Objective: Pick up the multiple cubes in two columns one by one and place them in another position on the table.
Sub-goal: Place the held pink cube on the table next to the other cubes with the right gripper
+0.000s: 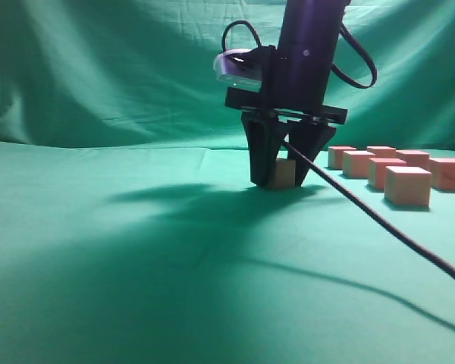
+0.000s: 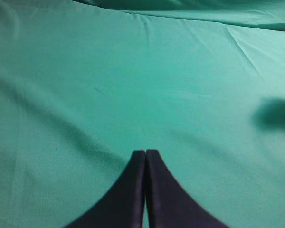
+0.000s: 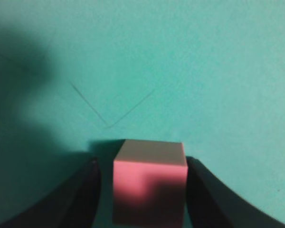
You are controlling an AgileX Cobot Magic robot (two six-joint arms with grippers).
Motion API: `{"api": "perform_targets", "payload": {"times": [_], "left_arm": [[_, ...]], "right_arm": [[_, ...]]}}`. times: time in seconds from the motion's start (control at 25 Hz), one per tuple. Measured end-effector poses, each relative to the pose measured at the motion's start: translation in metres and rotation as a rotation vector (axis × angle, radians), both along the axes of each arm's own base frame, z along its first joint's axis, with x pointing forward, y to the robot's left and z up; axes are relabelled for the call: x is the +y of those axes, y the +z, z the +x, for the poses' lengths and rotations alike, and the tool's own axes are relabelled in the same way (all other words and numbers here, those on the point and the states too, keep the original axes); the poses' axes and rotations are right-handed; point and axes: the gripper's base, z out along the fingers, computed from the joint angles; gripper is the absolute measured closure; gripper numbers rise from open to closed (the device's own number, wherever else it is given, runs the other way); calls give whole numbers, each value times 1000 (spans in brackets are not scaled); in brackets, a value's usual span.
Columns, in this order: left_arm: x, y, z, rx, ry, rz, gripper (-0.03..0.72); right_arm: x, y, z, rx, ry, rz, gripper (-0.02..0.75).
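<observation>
Cube (image 3: 149, 187): pink, sharp-edged, plain, resting on green table (image 1: 136, 288). Right hand (image 1: 280, 180) points straight down, fingers straddling cube, slight gaps either side, not clamped. Other cubes (image 1: 398, 171) sit in rows at 3 o'clock. Left hand (image 2: 146, 156) closed, empty.

You are looking at a draped green cloth backdrop (image 1: 121, 68), hanging in soft folds and creased where it meets the surface below. Light falls from above and behind, throwing broad dark shadows (image 1: 189, 201) forward across the same wrinkled green fabric.
</observation>
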Motion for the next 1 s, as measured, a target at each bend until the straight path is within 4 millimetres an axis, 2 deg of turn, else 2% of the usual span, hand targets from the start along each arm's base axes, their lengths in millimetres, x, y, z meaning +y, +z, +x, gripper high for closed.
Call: {"api": "perform_targets", "payload": {"times": [0.12, 0.16, 0.32, 0.56, 0.72, 0.88, 1.0], "left_arm": [[0, 0, 0, 0, 0, 0, 688], [0, 0, 0, 0, 0, 0, 688], [0, 0, 0, 0, 0, 0, 688], [0, 0, 0, 0, 0, 0, 688], [0, 0, 0, 0, 0, 0, 688], [0, 0, 0, 0, 0, 0, 688], [0, 0, 0, 0, 0, 0, 688]], "right_arm": [[-2, 2, -1, -1, 9, -19, 370], [-3, 5, -1, -7, 13, -26, 344], [-7, 25, -3, -31, 26, -54, 344], [-11, 75, 2, -113, -22, -77, 344], [-20, 105, 1, -192, -155, -98, 344], [-36, 143, -17, -272, -244, -108, 344], [-58, 167, -45, -299, -294, -120, 344]]}}
